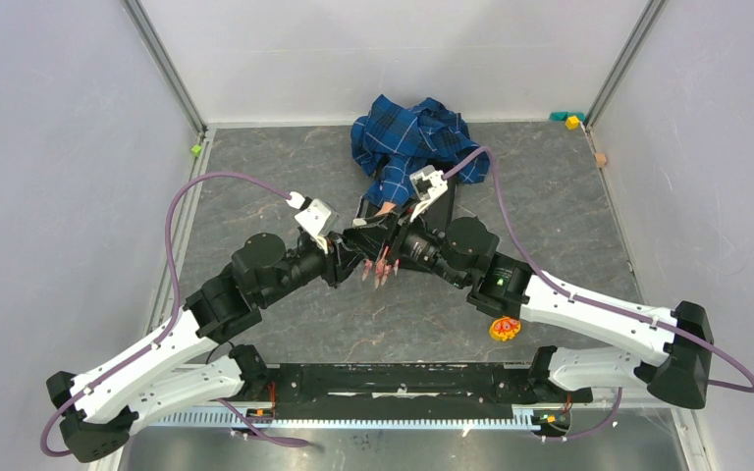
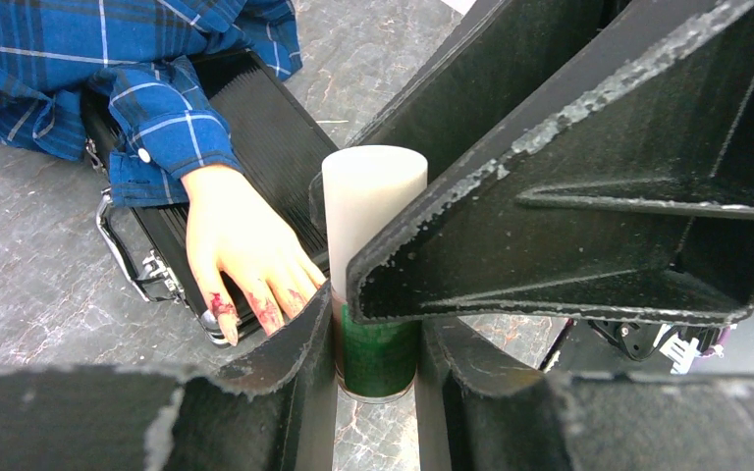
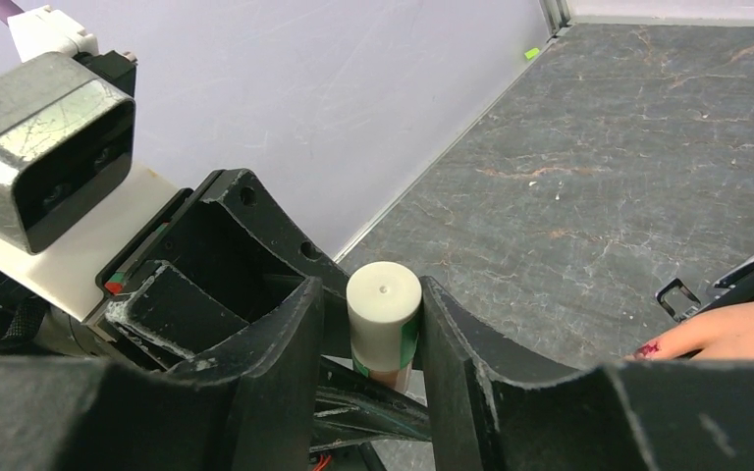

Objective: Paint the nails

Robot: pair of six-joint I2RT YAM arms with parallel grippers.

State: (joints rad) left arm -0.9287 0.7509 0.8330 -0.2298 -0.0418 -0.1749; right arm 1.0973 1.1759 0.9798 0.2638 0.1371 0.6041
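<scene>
The grey table [image 1: 569,216] carries a black case [image 2: 255,108]. On it rests a dummy hand [image 2: 241,235] in a blue plaid sleeve [image 2: 167,128], with both arms meeting above it.

The left end effector [image 2: 378,343] is closed around the green body of a small bottle [image 2: 378,358], holding it upright well above the dummy hand. The right end effector [image 3: 378,294] is closing on the bottle's white cap [image 3: 383,289], one finger at each side.

The nails [image 2: 221,312] point towards the arms, with red patches on them; I cannot tell how complete the coat is.

The step in hand looks like opening the polish: one side steadies the bottle while the other works the cap. Next, the right wrist would need to twist and lift straight up while the left keeps the bottle level, so that nothing spills. No brush can be seen in these views.
</scene>
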